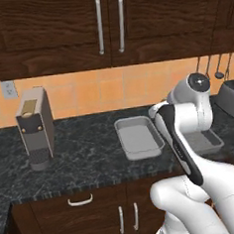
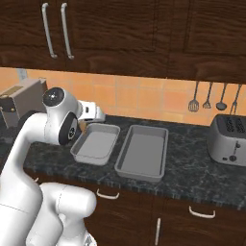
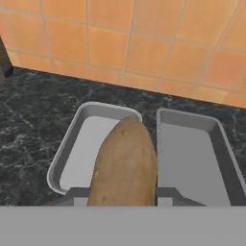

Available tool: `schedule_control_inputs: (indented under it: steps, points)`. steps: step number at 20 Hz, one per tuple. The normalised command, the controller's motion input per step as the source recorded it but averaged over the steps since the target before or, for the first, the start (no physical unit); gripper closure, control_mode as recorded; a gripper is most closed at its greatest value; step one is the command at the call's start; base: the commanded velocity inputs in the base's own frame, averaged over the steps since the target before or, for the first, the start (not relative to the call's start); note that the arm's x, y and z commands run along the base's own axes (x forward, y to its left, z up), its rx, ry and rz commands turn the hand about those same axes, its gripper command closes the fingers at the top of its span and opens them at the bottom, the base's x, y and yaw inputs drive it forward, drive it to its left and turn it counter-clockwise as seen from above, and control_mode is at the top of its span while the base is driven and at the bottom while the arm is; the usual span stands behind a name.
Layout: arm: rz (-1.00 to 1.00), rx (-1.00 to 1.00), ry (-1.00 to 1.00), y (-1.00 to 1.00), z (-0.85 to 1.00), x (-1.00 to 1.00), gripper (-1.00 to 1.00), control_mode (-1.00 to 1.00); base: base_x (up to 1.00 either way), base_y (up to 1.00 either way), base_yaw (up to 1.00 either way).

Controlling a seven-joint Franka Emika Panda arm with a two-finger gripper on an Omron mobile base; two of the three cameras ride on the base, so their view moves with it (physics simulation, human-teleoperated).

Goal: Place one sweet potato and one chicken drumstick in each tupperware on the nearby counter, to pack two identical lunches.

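Your end effector (image 3: 122, 199) grips 1 sweet potato (image 3: 126, 166) above the squarish tupperware (image 3: 77, 144), with the longer tupperware (image 3: 192, 158) just beside it on the bench (image 3: 29, 120).

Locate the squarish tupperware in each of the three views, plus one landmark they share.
Left base view: squarish tupperware at centre, just left of the arm.
Right base view: left of centre, beside the longer tupperware.
Hand view: left tray, behind the held sweet potato.
Shared landmark: orange tile backsplash.
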Motion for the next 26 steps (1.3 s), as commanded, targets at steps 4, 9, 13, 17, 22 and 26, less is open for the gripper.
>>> schedule_control_inputs:
  steps: [4, 9, 13, 17, 22, 26]
  points:
    - [0.04, 0.0, 0.0, 0.06, -0.12, 0.12, 1.0, -1.0, 0.52, 0.22, 0.13]
    - [0.03, 0.0, 0.08, 0.16, -0.73, 0.5, 1.0, -1.0, 0.0, 0.0, 0.0]
    - [0.0, -0.02, 0.18, 0.13, -0.89, 0.78, 1.0, -1.0, 0.0, 0.0, 0.0]
    - [0.0, 0.02, 0.11, 0.0, -0.68, 0.71, 1.0, -1.0, 0.0, 0.0, 0.0]
    - [0.0, 0.05, 0.3, 0.0, -0.28, 0.22, 1.0, -1.0, 0.0, 0.0, 0.0]
    - [-0.1, 0.1, 0.23, 0.04, -0.06, 0.02, 1.0, -1.0, 0.0, 0.0, 0.0]
